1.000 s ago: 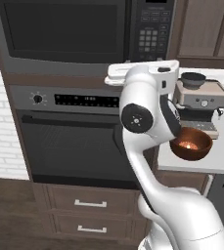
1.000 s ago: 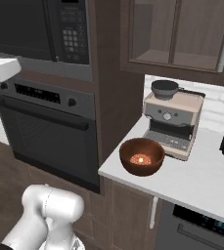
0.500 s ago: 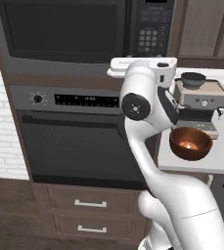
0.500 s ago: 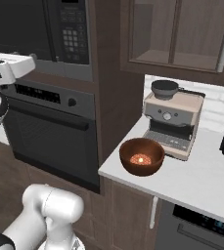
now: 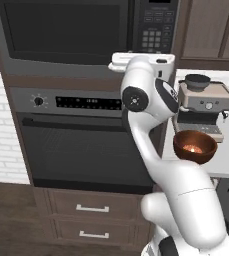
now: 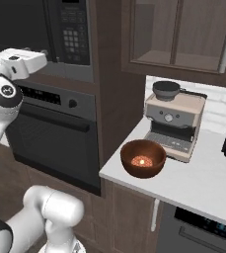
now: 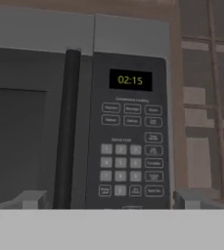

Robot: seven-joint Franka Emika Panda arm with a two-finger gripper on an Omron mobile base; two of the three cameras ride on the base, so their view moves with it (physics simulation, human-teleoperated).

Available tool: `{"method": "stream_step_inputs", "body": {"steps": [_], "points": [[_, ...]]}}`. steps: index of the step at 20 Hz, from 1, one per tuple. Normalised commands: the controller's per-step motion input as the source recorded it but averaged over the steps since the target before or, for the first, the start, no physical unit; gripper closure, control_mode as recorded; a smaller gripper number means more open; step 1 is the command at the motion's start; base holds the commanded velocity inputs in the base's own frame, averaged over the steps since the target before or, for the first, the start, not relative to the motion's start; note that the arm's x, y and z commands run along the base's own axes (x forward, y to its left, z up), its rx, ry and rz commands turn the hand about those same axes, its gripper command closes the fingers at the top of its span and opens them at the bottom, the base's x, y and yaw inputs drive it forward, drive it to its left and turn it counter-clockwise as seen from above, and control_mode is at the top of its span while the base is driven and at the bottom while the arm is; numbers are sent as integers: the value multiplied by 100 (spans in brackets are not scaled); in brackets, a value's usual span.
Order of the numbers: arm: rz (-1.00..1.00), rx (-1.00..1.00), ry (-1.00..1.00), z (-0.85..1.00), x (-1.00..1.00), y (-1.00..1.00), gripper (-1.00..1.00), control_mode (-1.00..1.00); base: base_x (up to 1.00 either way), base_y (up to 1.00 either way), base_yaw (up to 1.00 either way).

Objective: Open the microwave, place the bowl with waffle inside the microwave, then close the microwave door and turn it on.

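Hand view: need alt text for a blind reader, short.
Close-up of the microwave front with its door shut: dark glass at left, a vertical dark handle beside it, and the keypad panel at right under a display reading 02:15. The open gripper shows at the bottom, holding nothing.

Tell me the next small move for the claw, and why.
Probably ease the open claw left and forward onto the microwave door handle. The door is shut, the claw faces the keypad just right of the handle, and the bowl with the waffle sits on the counter.
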Motion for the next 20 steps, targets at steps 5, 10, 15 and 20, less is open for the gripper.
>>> {"method": "stream_step_inputs", "body": {"steps": [5, 10, 15, 20], "points": [[0, 0, -2, 0, 55, 3, -100, -100, 0, 0, 0], [0, 0, -3, 0, 52, 18, -100, -100, 0, 0, 0], [0, 0, -3, 0, 38, 11, -100, -100, 0, 0, 0], [0, 0, 0, -1, 39, 0, -100, -100, 0, 0, 0]]}}
